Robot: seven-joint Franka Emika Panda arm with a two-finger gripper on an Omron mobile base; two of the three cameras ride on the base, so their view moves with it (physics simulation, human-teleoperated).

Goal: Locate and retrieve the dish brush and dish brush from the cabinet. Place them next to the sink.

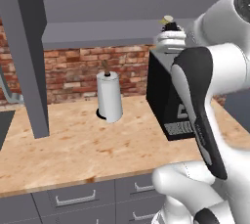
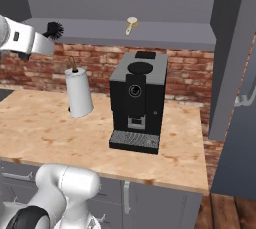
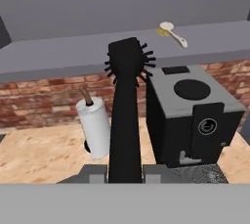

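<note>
The all-black, spiky-headed dish brush [image 3: 125, 115] is clamped in the gripper [image 3: 125, 171], unplaced, while the cream-handled, tan-headed brush [image 3: 172, 33] is left on the grey cabinet shelf [image 3: 58, 54].

Black brush [image 3: 125, 115] handle base hidden between fingertips [image 3: 96, 173].

Black brush [image 3: 125, 120] gripped; cream brush [image 3: 172, 33] shelved.
</note>
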